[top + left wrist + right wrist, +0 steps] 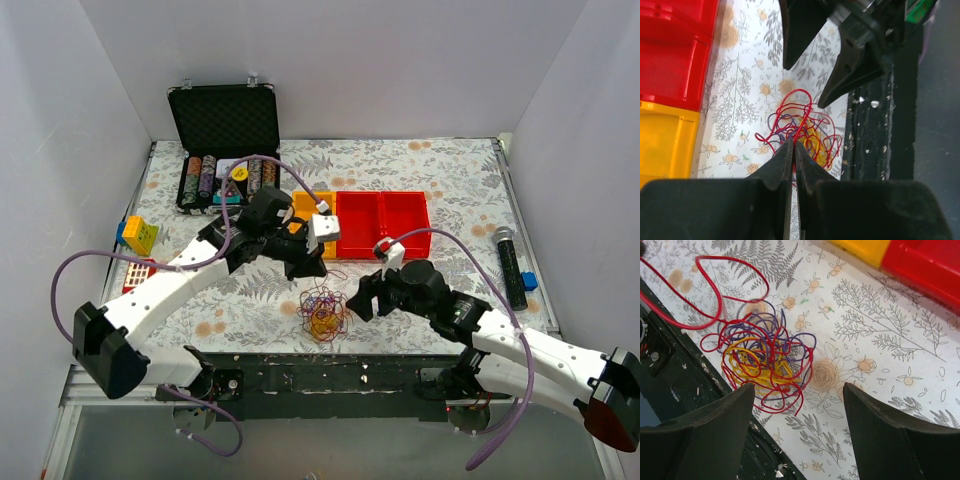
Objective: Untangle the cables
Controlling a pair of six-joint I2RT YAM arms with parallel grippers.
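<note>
The cables (323, 312) are a small tangle of red, yellow, purple and dark blue wires lying on the floral cloth near the table's front edge. My left gripper (305, 264) is just behind and left of the tangle. In the left wrist view (794, 146) its jaws are shut on a red strand that rises from the tangle (802, 125). My right gripper (362, 296) is open and empty, hovering to the right of the tangle. In the right wrist view (799, 387) the tangle (765, 357) lies by its left finger, and a long red loop (715, 295) stretches up and left.
Red bins (383, 222) and a yellow bin (308, 205) stand behind the grippers. An open poker chip case (225, 150) is at the back left. A black cylinder (511, 265) lies at the right, coloured blocks (138, 234) at the left. A black strip (330, 375) borders the front edge.
</note>
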